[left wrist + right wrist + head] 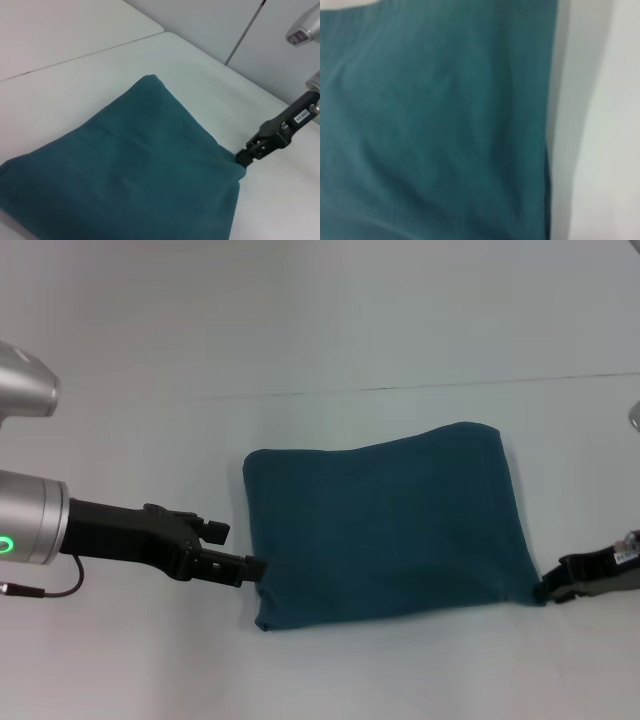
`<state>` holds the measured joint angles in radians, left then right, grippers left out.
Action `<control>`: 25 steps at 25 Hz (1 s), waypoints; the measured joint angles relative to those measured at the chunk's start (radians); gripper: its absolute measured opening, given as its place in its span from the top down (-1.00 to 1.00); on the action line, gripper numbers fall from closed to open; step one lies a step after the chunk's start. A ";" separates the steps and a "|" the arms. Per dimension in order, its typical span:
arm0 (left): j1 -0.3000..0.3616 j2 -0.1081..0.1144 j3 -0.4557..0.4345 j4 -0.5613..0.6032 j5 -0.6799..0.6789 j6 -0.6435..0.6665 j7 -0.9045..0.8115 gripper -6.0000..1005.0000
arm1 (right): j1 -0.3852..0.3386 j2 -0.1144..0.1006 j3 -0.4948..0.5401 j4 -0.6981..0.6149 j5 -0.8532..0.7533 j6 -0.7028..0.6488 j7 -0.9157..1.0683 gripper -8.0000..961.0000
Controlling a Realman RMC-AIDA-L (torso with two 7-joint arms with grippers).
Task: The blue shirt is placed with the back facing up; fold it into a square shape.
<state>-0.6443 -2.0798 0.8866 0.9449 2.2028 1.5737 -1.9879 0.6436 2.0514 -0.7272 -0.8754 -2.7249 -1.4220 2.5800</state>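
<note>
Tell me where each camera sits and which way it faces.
Head: high on the robot, looking forward and down at the blue shirt on the white table; left gripper and right gripper touch its edges.
Left wrist: looks across the shirt toward the right gripper.
Right wrist: close on cloth; no gripper visible.
All three share the shirt.
</note>
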 joint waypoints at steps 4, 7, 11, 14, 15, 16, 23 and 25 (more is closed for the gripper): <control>0.002 0.001 0.000 0.000 0.000 0.000 -0.003 -0.80 | -0.015 -0.009 0.025 -0.022 0.015 -0.039 -0.009 0.52; 0.001 0.002 -0.005 0.000 0.000 0.000 -0.013 -0.80 | -0.030 -0.017 0.068 -0.075 0.077 -0.090 -0.045 0.30; -0.008 0.004 -0.007 0.002 0.000 -0.017 -0.091 -0.80 | -0.046 -0.048 0.112 -0.134 0.217 -0.175 -0.111 0.03; -0.021 0.007 -0.002 -0.003 0.007 -0.054 -0.192 -0.80 | -0.053 -0.075 0.126 -0.163 0.311 -0.248 -0.175 -0.15; -0.029 0.008 -0.001 -0.008 0.019 -0.072 -0.236 -0.80 | -0.054 -0.084 0.126 -0.174 0.336 -0.278 -0.197 -0.21; -0.038 0.008 0.000 -0.017 0.037 -0.087 -0.280 -0.80 | -0.052 -0.091 0.125 -0.189 0.353 -0.308 -0.217 -0.21; -0.132 0.028 -0.005 -0.175 0.132 -0.169 -0.530 -0.79 | -0.026 -0.084 0.108 -0.407 0.367 -0.485 -0.245 -0.21; -0.152 0.032 -0.005 -0.214 0.137 -0.196 -0.568 -0.79 | -0.015 -0.086 0.091 -0.453 0.363 -0.519 -0.241 -0.21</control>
<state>-0.7967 -2.0477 0.8817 0.7314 2.3401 1.3778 -2.5556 0.6285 1.9655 -0.6361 -1.3288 -2.3617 -1.9414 2.3386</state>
